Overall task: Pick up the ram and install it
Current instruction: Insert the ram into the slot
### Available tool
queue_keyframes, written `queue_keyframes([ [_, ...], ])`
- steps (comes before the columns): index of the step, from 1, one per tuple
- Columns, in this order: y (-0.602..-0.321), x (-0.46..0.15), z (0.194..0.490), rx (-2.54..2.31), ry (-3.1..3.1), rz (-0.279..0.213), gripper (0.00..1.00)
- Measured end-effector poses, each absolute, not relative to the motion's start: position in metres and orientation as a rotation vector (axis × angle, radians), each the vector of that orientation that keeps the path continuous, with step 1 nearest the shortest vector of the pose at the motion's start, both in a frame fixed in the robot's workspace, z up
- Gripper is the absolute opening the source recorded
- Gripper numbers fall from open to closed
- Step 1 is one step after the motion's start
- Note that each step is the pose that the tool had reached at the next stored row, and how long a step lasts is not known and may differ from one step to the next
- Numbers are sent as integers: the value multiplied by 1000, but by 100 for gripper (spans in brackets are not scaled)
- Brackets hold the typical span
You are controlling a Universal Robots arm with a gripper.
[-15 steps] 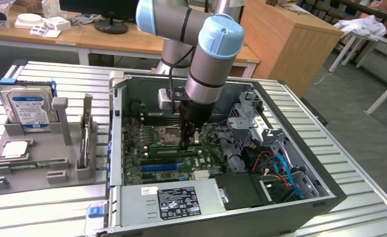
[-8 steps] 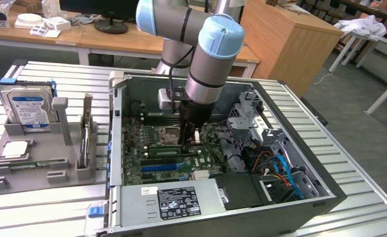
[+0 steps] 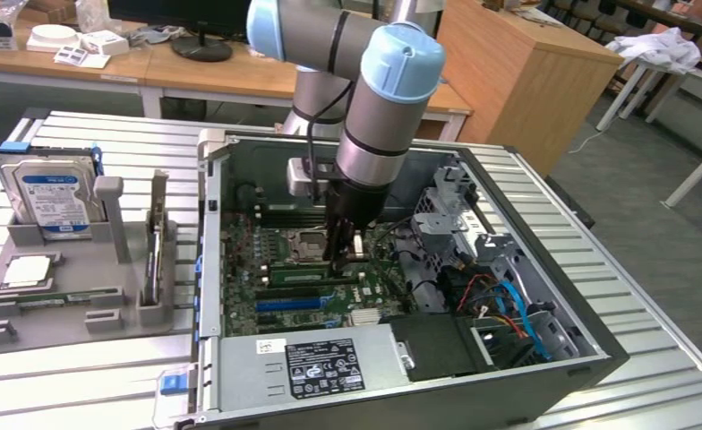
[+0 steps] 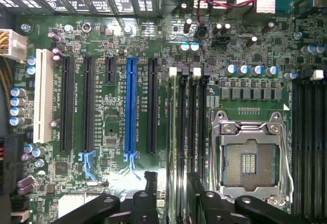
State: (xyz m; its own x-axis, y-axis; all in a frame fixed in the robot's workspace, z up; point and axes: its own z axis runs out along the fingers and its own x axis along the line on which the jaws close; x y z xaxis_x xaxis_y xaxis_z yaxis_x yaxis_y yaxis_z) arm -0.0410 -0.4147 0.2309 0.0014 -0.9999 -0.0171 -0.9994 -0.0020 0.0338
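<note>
As the arm is reaching into the computer case, the gripper is straddling the ram at the outermost memory slot; whether it is clamping cannot be told. In my judgement, pressure should be going straight down, evenly along the stick. The ram is standing edge-up, its long axis running parallel to the blue slot.

Exterior view is overlooking the open case (from above); wrist view is facing its motherboard closely, past the gripper.

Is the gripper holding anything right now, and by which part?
Cannot tell. The gripper is down at the ram by the memory slots; any grip is hidden.
</note>
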Motion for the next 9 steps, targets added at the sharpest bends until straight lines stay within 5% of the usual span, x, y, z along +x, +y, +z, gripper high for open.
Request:
queue_keyframes([
  [9, -415, -41, 243, 2215, -2211, -56, 37],
])
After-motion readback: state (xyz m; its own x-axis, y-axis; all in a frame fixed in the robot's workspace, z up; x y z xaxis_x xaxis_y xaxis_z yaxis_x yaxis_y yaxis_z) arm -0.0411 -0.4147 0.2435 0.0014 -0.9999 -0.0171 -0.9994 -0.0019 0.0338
